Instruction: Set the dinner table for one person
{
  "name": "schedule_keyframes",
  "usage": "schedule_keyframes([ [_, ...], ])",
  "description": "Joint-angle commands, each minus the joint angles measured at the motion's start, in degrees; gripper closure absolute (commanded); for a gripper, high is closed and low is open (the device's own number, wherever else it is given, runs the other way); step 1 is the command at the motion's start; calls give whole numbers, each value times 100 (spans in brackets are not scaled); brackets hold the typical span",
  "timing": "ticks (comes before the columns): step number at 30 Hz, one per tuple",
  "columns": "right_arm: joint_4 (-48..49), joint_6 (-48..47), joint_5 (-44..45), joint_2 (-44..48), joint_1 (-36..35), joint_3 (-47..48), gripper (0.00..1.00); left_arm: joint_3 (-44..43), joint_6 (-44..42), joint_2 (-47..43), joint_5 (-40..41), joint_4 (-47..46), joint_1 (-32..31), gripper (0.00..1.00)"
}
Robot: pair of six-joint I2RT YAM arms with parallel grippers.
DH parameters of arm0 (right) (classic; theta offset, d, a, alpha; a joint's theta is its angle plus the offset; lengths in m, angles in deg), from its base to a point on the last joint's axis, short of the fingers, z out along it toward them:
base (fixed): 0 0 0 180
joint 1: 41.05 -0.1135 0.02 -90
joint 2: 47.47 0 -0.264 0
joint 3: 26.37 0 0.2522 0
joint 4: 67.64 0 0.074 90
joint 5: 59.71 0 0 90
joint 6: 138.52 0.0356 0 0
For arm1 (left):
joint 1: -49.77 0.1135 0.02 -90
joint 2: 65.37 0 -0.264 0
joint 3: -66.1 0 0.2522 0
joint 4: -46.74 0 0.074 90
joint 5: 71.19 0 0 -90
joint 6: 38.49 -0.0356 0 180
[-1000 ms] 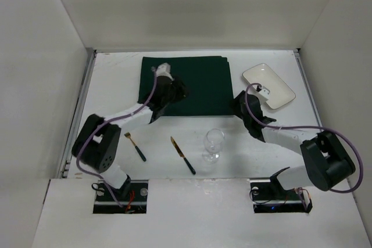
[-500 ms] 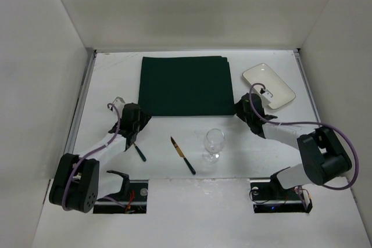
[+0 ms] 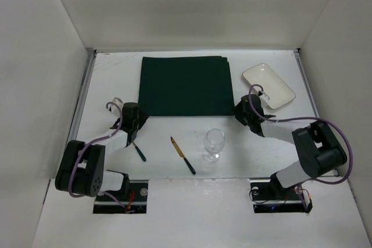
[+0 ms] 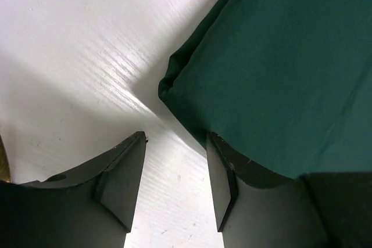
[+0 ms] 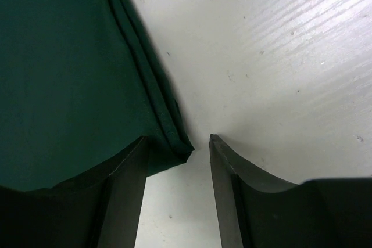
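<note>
Barely begun: green mat (image 3: 183, 85) flat on dinner table (image 3: 110, 79); plate (image 3: 268, 85), glass (image 3: 213, 143), knife (image 3: 183, 155), fork (image 3: 140, 153) all off mat, unplaced; left gripper (image 4: 174, 184), right gripper (image 5: 177, 196) both spread at mat's near corners, pinching nothing.

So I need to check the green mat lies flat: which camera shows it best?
Top external: it shows the whole green mat, all four edges, lying flat. The left wrist view shows only its near left corner, the right wrist view only its near right corner.
</note>
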Motion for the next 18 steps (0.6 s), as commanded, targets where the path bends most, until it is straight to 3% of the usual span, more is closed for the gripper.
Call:
schedule_keyframes([
  [1,380,121,-278,-125,62,79,50,4,-9,72,101,-221,104,56],
  [7,397,130,-340,-187,27,132,57,-110,-62,247,136,-309,280,57],
  [13,502,121,-384,-266,36,132,67,-233,-79,519,127,-485,324,65],
  [18,512,138,-481,-284,53,114,78,-269,-79,643,136,-581,377,84],
])
